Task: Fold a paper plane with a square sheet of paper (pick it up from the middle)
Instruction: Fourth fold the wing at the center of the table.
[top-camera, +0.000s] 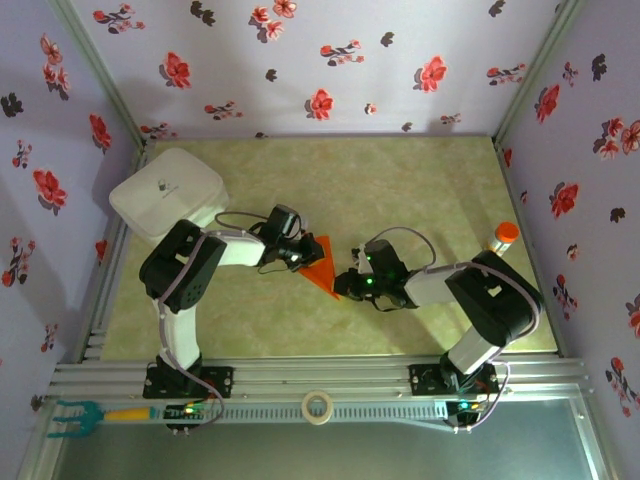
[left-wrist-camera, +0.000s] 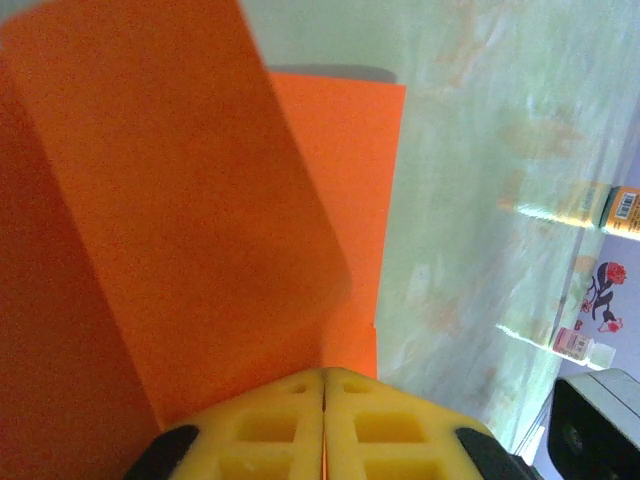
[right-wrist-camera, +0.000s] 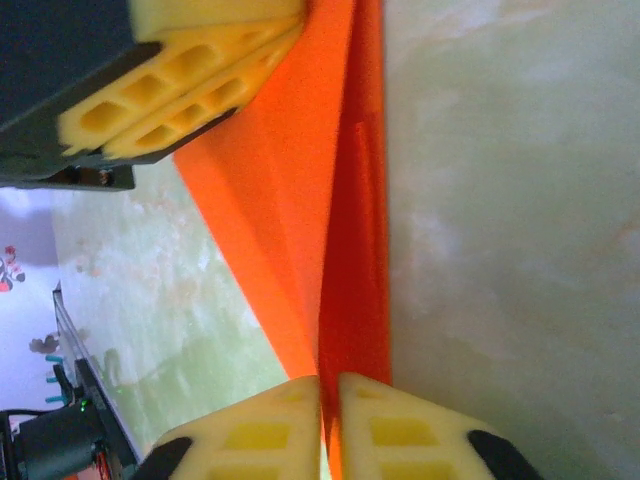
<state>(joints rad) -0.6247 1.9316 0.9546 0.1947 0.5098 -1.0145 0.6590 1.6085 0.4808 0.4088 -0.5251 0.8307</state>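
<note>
While the orange sheet (top-camera: 322, 262) is no longer a flat square, it is not a plane yet either. From above it reads as a creased wedge, and from my wrists I see at least one long crease with a flap standing up off a lower layer. My left pincer (left-wrist-camera: 324, 378) is closed on one end of it, pads pressed together with a sliver of orange between them. My right pincer (right-wrist-camera: 328, 385) is still part open around the opposite end. The paper spans the gap between the two near the middle of the bench (top-camera: 420, 190), and I cannot tell whether its lower edge touches the surface. I judge the first folds done; narrowing it to a dart, pressing the centre crease and shaping the wings remain.
</note>
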